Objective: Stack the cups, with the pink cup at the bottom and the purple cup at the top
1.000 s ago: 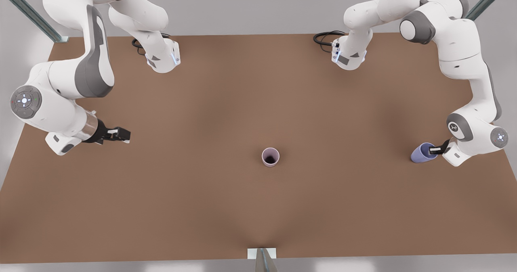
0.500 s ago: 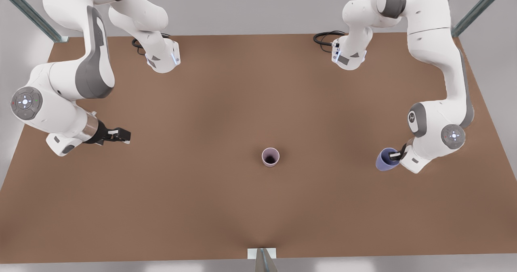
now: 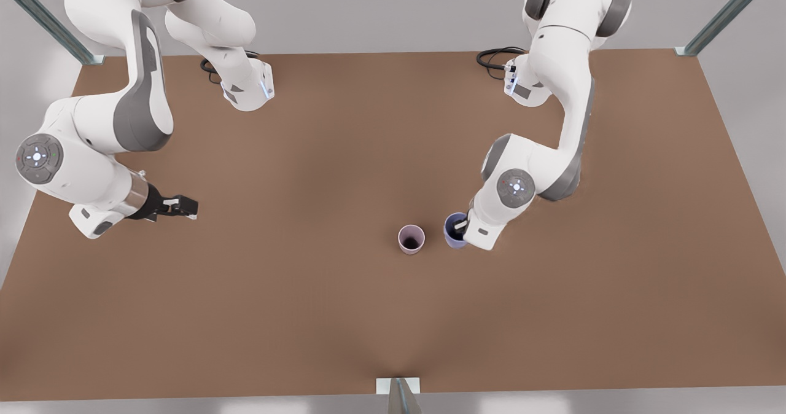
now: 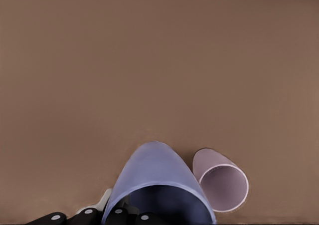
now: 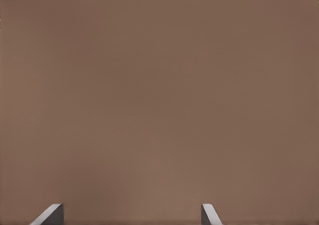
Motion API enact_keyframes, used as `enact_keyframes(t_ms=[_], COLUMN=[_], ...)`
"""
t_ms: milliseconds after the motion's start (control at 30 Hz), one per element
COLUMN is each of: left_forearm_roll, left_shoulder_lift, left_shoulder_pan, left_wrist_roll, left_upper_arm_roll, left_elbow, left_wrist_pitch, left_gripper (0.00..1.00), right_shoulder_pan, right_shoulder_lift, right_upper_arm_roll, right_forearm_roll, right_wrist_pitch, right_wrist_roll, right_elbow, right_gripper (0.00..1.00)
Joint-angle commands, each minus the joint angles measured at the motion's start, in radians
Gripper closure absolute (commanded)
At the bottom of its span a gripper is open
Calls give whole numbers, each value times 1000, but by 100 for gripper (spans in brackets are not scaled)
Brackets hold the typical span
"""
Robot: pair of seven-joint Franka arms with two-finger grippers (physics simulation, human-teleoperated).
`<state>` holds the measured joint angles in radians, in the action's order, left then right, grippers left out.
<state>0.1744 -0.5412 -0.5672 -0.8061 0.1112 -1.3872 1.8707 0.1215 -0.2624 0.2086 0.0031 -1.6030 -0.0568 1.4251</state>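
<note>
The pink cup (image 3: 411, 239) stands upright on the brown table (image 3: 368, 131), near the middle. Just to the front view's right of it hangs the purple cup (image 3: 454, 230), mouth up, with my left gripper (image 3: 462, 225) shut on its rim. In the left wrist view the purple cup (image 4: 157, 180) is close up, the pink cup (image 4: 222, 185) just beside it with no gap between them. My right gripper (image 3: 184, 207) waits open at the front view's left, its fingertips (image 5: 50, 215) wide apart over bare table.
Both arm bases (image 3: 245, 88) stand at the table's far edge, with black cables (image 3: 494, 58) beside the one at the front view's right. A small metal bracket (image 3: 398, 386) sits at the near edge.
My left gripper has carried the purple cup from the front view's far right across to just beside the pink cup. The right arm has stayed still.
</note>
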Motion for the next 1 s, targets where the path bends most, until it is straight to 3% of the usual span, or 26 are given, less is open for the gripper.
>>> enact_keyframes(t_ms=[0,200,967], left_forearm_roll=[80,194,217], left_shoulder_lift=[-22,-88,-134], left_shoulder_pan=[-2,-45,-53], left_wrist_roll=[-27,-93,-91], left_upper_arm_roll=[-5,-4,-4], left_elbow=[34,143,129], left_wrist_pitch=[-8,2,21], left_gripper=[79,79,79], right_shoulder_pan=[0,6,7], right_shoulder_lift=[0,2,0], right_upper_arm_roll=[0,0,-1], right_forearm_roll=[0,0,0], right_wrist_pitch=[0,5,9], right_wrist_roll=[0,3,5], right_elbow=[0,0,5], right_gripper=[0,0,0])
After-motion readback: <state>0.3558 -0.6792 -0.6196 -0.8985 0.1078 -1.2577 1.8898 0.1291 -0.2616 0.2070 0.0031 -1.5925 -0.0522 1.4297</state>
